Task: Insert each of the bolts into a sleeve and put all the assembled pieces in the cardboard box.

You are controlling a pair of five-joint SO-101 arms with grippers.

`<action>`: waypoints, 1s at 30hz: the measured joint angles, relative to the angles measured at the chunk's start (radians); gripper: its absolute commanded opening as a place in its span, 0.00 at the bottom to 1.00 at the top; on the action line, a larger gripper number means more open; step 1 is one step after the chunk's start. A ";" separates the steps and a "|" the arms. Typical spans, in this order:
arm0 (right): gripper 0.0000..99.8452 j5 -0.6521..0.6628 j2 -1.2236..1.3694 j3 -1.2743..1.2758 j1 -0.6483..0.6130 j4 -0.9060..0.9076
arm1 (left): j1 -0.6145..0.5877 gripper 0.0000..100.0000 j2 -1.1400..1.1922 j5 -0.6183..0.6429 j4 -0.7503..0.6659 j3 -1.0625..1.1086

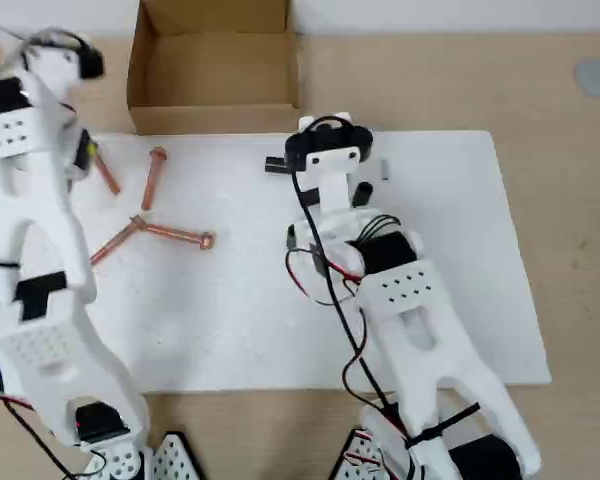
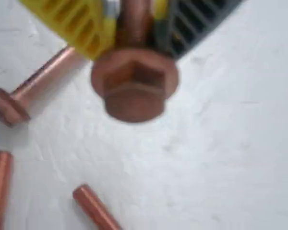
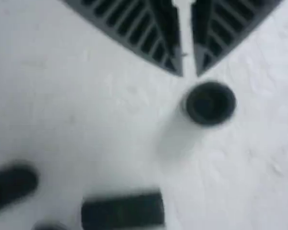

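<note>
Nearest the arms' side of the table (image 1: 570,200), the white mat (image 1: 230,320) lies bare. Further in, toward the mat's left edge, four loose bolts (image 1: 175,233) lie flat. Two of them meet head to tip in a shallow V, and a third sits just beyond, its head pointing to the far edge.

Right at that left edge, the left gripper (image 2: 134,28) is clenched on a bolt (image 2: 134,86). The yellow finger and the black finger pinch the shank, and the hex head hangs clear below them, just above the mat.

Across to mid-mat, near the far edge, the right gripper (image 3: 185,52) has its fingers drawn together to a thin slit with nothing between them. Just off its tips stands an upright sleeve (image 3: 209,103), open end up and not touched. Two lying sleeves (image 3: 122,208) rest on their sides nearby on the mat.

Beyond the mat's far edge sits the cardboard box (image 1: 212,95), flaps open, toward the table's far left corner.
</note>
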 measured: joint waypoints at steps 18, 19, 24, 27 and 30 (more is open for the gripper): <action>0.22 0.703 0.603 -0.753 0.080 0.417 | -0.137 0.01 -0.586 0.723 -0.018 0.295; 0.22 0.735 0.671 -0.842 0.080 0.462 | -0.138 0.01 -0.614 0.723 -0.034 0.330; 0.22 0.875 1.020 -1.346 0.080 0.729 | -0.138 0.01 -0.753 0.723 -0.130 0.543; 0.23 0.931 1.211 -1.633 0.080 0.859 | -0.138 0.01 -0.842 0.723 -0.203 0.694; 0.27 0.950 1.324 -1.800 0.078 0.881 | -0.138 0.01 -0.930 0.704 -0.278 0.825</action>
